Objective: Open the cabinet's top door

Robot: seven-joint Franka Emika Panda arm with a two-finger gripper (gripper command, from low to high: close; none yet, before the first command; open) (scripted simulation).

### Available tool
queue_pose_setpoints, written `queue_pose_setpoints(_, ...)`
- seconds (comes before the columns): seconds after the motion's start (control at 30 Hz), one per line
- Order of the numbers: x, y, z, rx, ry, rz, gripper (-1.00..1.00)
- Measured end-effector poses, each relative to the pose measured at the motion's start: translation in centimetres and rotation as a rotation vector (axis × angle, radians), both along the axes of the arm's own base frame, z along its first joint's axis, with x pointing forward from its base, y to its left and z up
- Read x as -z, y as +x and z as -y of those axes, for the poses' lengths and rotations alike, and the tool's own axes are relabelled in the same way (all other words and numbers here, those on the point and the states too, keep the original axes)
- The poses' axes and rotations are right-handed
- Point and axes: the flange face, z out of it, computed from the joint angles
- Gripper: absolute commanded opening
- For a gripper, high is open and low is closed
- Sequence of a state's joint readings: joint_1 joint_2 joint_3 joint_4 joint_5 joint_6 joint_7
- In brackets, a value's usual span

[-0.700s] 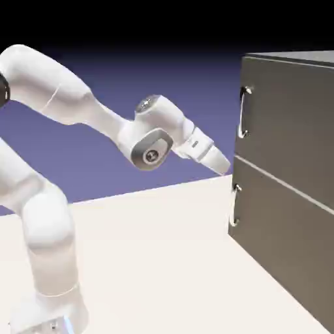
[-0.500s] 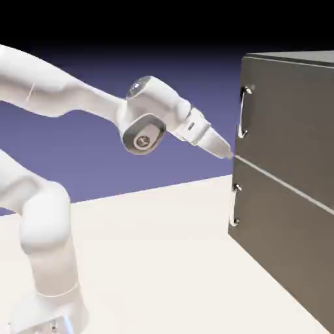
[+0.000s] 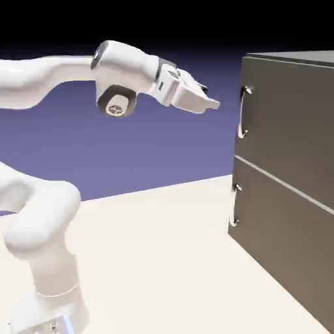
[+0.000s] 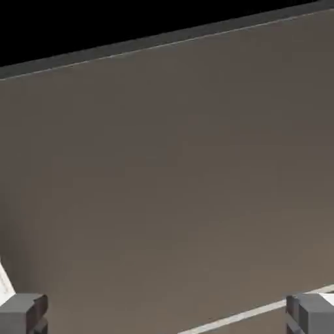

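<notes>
The cabinet [image 3: 306, 72] is a large dark grey box at the exterior view's right. Its top door [image 3: 287, 124] lies flush and carries a curved silver handle [image 3: 242, 112] near its left edge. My gripper [image 3: 213, 103] hovers level with that handle, a short gap to its left, pointing at the door and touching nothing. In the hand view the top door [image 4: 169, 163] fills the picture. My gripper [image 4: 167, 316] is open, with only the panel between the two grey fingertips [image 4: 23, 314], which stand far apart at the bottom corners.
The lower panel [image 3: 280, 228] with its own small handle [image 3: 235, 205] sits under the top door, parted from it by a pale seam [image 4: 261, 312]. The cabinet stands on a cream table [image 3: 163, 261]. The arm's white base [image 3: 45, 287] rises at the lower left.
The hand has risen from the level of the seam between the two panels to the level of the upper handle and drawn back slightly from the cabinet. The door has not moved.
</notes>
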State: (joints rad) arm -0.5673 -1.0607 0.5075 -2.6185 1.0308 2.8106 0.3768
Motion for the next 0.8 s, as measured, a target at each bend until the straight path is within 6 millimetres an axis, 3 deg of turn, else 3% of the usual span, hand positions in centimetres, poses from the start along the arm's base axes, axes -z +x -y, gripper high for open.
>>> queue_pose_setpoints(0.2,-1.4,-0.7,-3.3,0.003,-0.011,0.105,0.00)
queue_pose_setpoints(0.4,-1.2,0.1,-7.1,-0.014,-0.045,0.192,0.00)
queue_pose_setpoints(0.6,0.9,2.7,-10.5,-0.043,-0.096,0.253,0.00)
queue_pose_setpoints(0.8,4.7,6.8,-12.7,-0.077,-0.155,0.288,0.00)
